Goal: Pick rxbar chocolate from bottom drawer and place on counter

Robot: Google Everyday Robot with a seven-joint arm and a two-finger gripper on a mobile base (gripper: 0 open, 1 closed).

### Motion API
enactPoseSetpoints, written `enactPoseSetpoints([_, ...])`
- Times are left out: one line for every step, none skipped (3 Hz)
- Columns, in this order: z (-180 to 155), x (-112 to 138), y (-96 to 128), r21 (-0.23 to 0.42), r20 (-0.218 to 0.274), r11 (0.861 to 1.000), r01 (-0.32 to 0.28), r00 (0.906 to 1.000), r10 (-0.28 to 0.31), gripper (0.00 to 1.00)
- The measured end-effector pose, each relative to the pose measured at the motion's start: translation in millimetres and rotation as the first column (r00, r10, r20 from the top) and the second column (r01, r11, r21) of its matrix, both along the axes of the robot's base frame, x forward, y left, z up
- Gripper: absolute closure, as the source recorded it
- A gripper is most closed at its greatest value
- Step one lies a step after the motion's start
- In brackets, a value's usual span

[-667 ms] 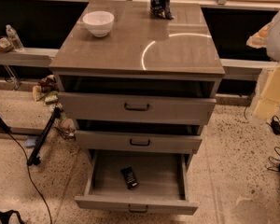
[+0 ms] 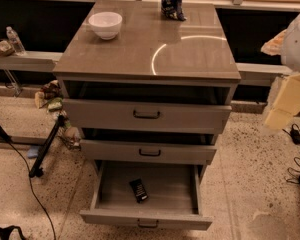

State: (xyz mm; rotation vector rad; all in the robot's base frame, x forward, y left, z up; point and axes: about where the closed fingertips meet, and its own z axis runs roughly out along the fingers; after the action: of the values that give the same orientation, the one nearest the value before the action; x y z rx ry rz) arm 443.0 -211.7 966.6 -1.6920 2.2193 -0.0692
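1. The bottom drawer [image 2: 145, 218] stands pulled well out from the cabinet, its plain grey inside in full view from above.
2. There is the rxbar chocolate [image 2: 138, 190]: it lies flat on the drawer floor, a little left of the middle and nearer the front panel than the back, turned at a slight angle. Nothing touches it.
3. The gripper [image 2: 282, 104] hangs at the far right edge of the camera view, out beside the cabinet and higher than the counter, well apart from the bar. It shows only as pale, cream-coloured shapes partly cut off by the edge, but it is fully open. It holds nothing that can be seen.
4. Up top, the counter [image 2: 200, 59] shines grey-brown with a curved light reflection [image 2: 157, 59] across its middle.
5. A white bowl [image 2: 105, 24] sits on the counter's back left; a dark glossy snack bag [image 2: 172, 4] stands at the back, right of centre. The two are well apart.
6. The top drawer and the middle drawer [image 2: 149, 152] each stand out a short way, a dark gap above each front.
7. Off to the left, a water bottle [image 2: 15, 40] stands on a low ledge, and a black stand leg [image 2: 47, 146] slants down to the speckled floor [image 2: 250, 184] near the cabinet's left side.
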Motion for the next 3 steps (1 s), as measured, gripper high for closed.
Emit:
enactPoseSetpoints([-40.2,14.6,18.5,0.097,-0.006,0.995,0.025,0.9997,-0.025,0.0])
enactPoseSetpoints([-85.2,27.7,42.6,0.144,-0.005,0.988,0.047,0.9989,-0.047,0.0])
enactPoseSetpoints([-136.3,38.7,67.4,0.139,0.008,0.989,0.045,0.9989,-0.047,0.0])
